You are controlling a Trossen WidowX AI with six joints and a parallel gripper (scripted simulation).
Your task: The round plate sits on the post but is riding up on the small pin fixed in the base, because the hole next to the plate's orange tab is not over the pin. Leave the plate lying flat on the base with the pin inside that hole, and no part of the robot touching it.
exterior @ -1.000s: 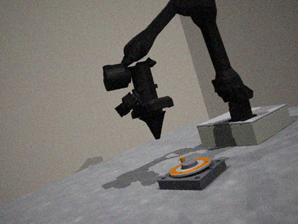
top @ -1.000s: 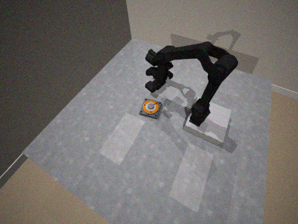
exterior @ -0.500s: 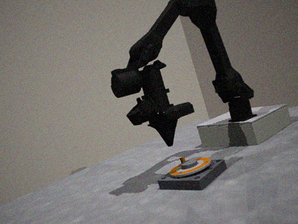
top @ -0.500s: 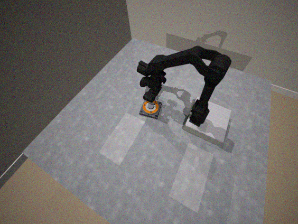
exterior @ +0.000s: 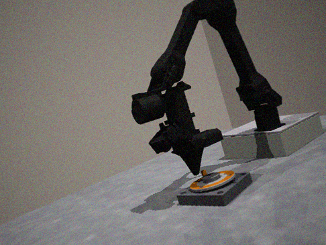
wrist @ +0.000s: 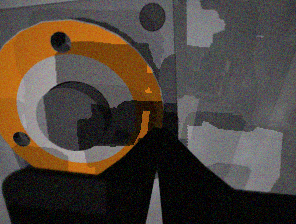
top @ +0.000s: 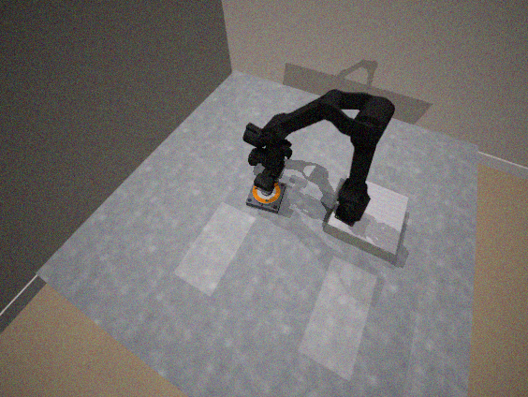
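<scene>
The round plate with an orange ring (top: 264,201) (exterior: 197,187) (wrist: 30,37) sits around the grey post (exterior: 212,177) (wrist: 65,117). It looks slightly tilted on the dark square base (exterior: 201,199) (wrist: 122,11), not flat. The orange tab (exterior: 204,173) stands up at the plate's edge, beside the fingertips. My gripper (exterior: 196,174) (wrist: 159,135) is shut and empty, pointing down, with its tips low at the plate's rim next to the tab. Whether it touches the tab or plate cannot be told. The pin and the hole by the tab are hidden.
The arm's white mounting block (top: 384,201) (exterior: 252,144) stands on the grey table (top: 262,290) (exterior: 105,243), to the right of the base in the top and exterior views. Shadows of the arm fall across the plate and the table.
</scene>
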